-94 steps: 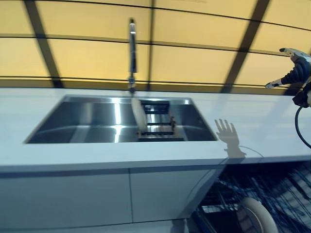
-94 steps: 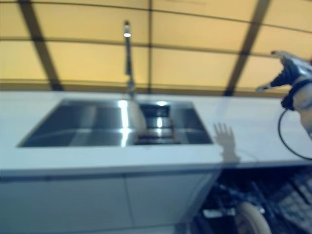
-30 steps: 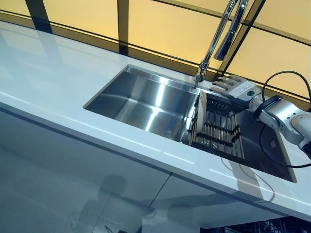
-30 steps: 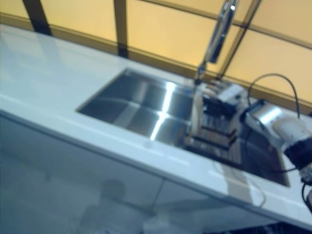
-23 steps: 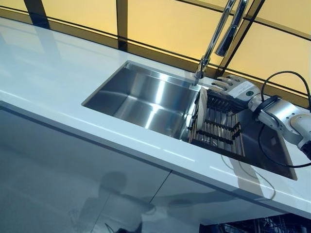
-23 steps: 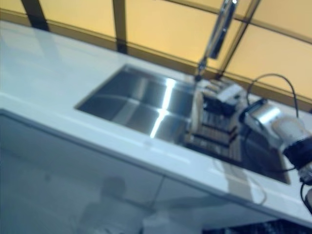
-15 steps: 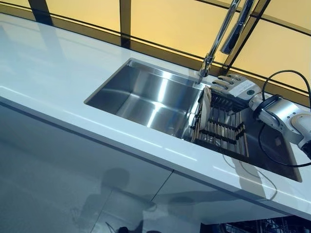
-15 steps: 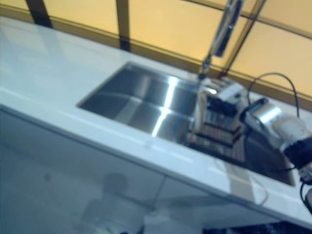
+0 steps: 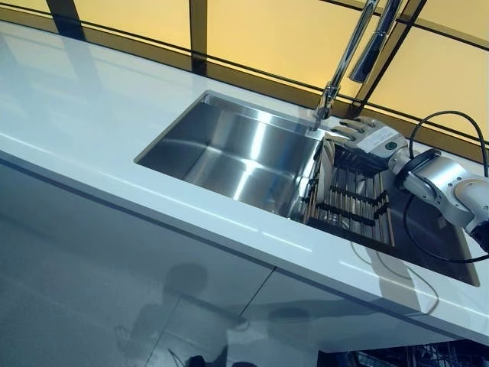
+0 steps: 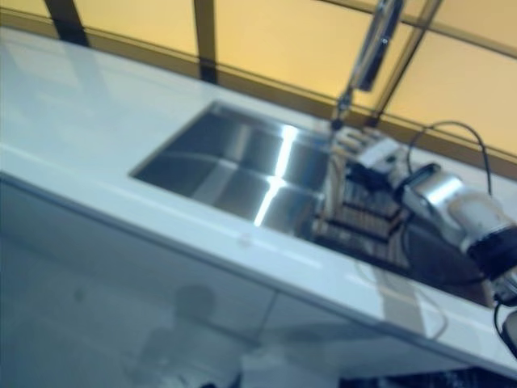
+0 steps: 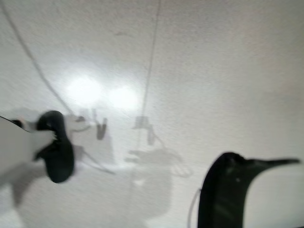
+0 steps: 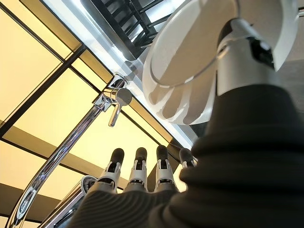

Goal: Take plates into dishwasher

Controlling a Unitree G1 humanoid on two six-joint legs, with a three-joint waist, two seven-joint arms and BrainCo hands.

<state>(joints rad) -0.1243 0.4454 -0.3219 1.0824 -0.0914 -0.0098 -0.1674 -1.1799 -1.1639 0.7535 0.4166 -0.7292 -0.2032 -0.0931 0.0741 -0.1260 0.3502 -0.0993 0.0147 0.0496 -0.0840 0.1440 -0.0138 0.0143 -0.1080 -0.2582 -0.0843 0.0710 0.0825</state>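
Note:
A white plate point(image 9: 323, 170) stands on edge at the left end of a dark dish rack point(image 9: 355, 202) in the steel sink point(image 9: 229, 145). My right hand point(image 9: 372, 139) reaches in over the sink's far edge to the plate's top rim. Its fingers are straight. In the right wrist view the thumb point(image 12: 241, 45) lies across the plate's face point(image 12: 185, 57) and the fingers point(image 12: 137, 166) stretch out apart from it, not closed on it. My left hand point(image 11: 57, 152) shows only in its own wrist view, blurred, relaxed and empty.
A tall chrome faucet point(image 9: 348, 53) rises just behind the plate and my right hand. The white counter point(image 9: 76, 107) runs around the sink. White cabinet fronts are below it. Part of the dishwasher's rack point(image 9: 428, 355) shows at the lower right.
My right hand has come from high over the counter's right end down into the sink, and in the last second edged closer to the plate's rim. The camera has turned and tilted a lot.

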